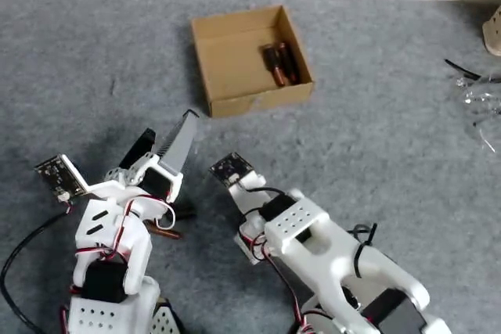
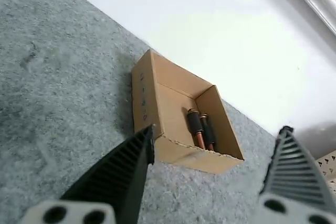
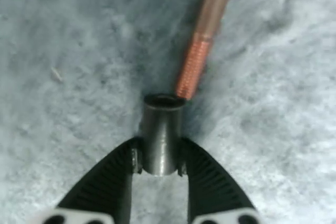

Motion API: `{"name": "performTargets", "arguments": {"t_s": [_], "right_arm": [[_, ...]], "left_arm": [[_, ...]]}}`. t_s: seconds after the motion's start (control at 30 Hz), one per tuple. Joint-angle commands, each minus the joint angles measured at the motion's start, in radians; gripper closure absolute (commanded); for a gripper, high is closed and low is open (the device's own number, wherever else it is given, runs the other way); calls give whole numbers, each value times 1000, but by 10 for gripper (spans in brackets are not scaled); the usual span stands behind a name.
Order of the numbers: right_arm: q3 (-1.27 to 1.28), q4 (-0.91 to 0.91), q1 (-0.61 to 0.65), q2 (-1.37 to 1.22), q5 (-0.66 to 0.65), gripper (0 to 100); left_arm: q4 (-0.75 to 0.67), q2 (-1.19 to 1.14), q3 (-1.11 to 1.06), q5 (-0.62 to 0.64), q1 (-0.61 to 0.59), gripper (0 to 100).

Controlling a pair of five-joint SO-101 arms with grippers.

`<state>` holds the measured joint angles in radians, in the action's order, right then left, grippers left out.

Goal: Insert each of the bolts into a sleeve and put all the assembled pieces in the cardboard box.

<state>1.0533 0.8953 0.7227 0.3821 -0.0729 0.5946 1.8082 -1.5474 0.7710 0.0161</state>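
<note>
Right wrist view: right gripper (image 3: 159,157) clamped on the dark sleeve (image 3: 161,129), copper bolt (image 3: 203,43) with its threaded tip at the sleeve's mouth; left gripper (image 2: 218,132) spread wide, facing the cardboard box (image 2: 157,100).

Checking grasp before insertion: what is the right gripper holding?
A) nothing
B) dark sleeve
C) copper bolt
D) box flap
B: the right gripper is shut on the dark sleeve, with the copper bolt lying outside it, threaded tip at the sleeve's mouth.
</note>
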Motion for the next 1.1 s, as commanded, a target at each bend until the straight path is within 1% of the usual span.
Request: {"name": "performTargets", "arguments": {"t_s": [0.0, 0.4, 0.47, 0.57, 0.73, 0.87, 1.0, 1.07], "right_arm": [[-84, -47, -74, 7, -12, 995], [-110, -44, -157, 12, -12, 995], [-110, -44, -160, 50, -12, 995], [-102, -13, -160, 183, -12, 995], [-101, 73, -157, 476, -12, 995], [-50, 96, -157, 704, -12, 995], [5, 97, -159, 875, -12, 995], [28, 97, -160, 935, -12, 995]], "left_arm": [[-17, 8, 31, 11, -10, 666], [-17, 12, 35, 14, -13, 667], [-17, 12, 35, 14, -27, 668], [-23, 12, 35, 15, -56, 670], [-21, 12, 35, 15, -48, 670], [-18, 4, 33, 15, -2, 670], [-11, 2, 47, 14, 56, 670], [31, 2, 64, 12, 79, 670]]}}
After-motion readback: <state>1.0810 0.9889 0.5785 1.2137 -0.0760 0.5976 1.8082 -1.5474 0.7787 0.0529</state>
